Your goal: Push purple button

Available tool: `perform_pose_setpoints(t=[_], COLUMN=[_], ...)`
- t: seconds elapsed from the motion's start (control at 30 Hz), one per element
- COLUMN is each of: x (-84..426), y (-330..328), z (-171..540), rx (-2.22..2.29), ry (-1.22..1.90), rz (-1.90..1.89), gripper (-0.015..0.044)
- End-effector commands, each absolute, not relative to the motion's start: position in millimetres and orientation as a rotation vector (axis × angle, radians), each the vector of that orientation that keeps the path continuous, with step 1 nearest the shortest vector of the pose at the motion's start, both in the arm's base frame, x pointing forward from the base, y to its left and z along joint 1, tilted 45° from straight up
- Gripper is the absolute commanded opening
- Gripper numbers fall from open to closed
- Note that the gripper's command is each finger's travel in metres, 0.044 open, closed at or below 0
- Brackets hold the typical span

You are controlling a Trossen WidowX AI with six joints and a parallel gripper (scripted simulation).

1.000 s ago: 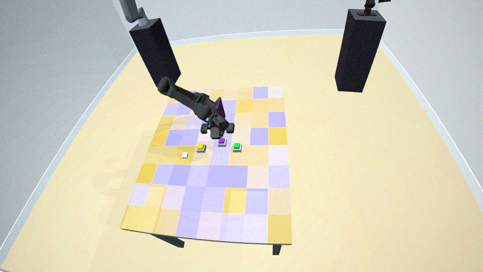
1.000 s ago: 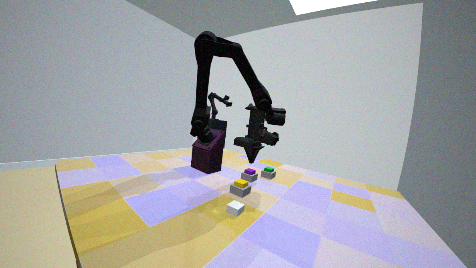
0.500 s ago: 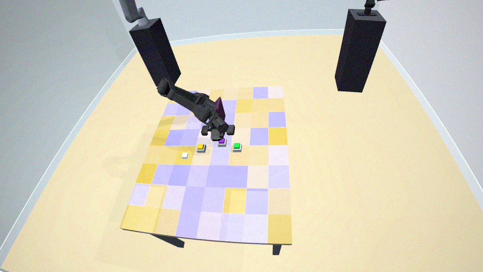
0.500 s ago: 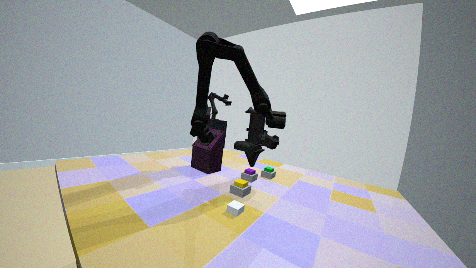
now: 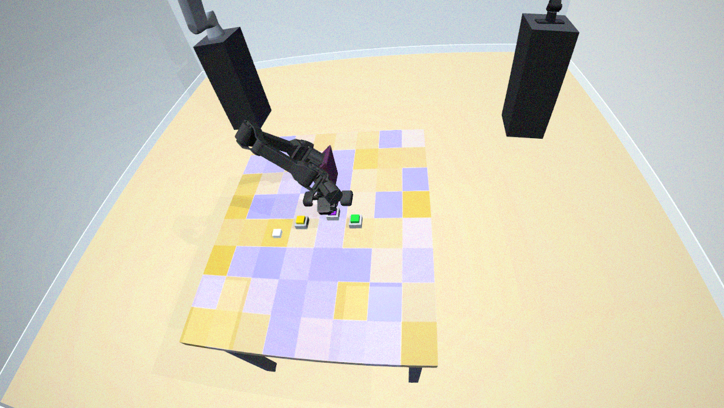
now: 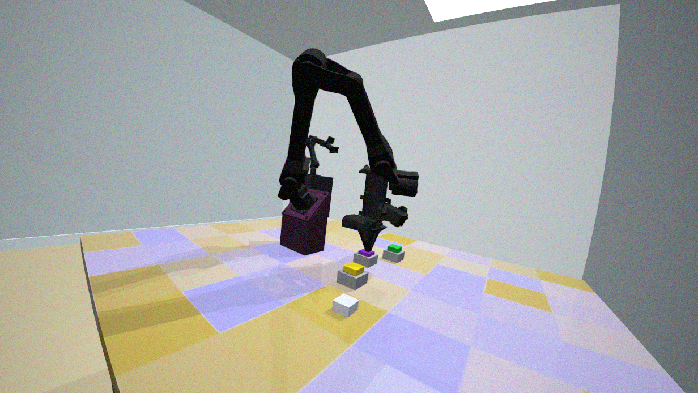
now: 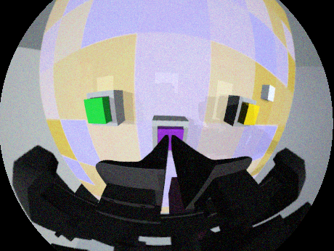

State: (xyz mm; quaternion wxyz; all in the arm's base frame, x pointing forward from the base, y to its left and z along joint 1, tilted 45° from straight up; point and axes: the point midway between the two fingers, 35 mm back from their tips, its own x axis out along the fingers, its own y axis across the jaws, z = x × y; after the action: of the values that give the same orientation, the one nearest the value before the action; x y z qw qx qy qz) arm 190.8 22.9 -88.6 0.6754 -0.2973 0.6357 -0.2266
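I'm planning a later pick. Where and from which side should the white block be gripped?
Grip the white block across two opposite vertical side faces, coming straight down from above. It is a low box lying flat with its top and sides exposed, apart from the yellow button, so the gripper, now shut, would probably fit.

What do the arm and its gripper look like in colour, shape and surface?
The arm is matte black throughout, built of thick rounded links with bulky cylindrical joints. It rises from a dark purple box-shaped base with a slanted top. The gripper is also black, and its two fingers taper to sharp points like wedges. No cables, labels or markings are visible on it.
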Motion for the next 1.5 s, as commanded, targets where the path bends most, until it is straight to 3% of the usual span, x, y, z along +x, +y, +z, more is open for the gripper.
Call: perform_pose_setpoints(t=[0.0,0.77,1.23,1.47], x=[187.7,185.0,219.7,221.3], y=[19.4,43.6,157.5,195.3], z=[-90.6,-66.1,-103.1,-117.9], rx=[-0.686,-0.685,-0.692,-0.675], ry=[1.439,1.439,1.455,1.438], rz=[-0.51,-0.509,-0.478,-0.501], gripper=[0.002,0.002,0.0388,0.04])
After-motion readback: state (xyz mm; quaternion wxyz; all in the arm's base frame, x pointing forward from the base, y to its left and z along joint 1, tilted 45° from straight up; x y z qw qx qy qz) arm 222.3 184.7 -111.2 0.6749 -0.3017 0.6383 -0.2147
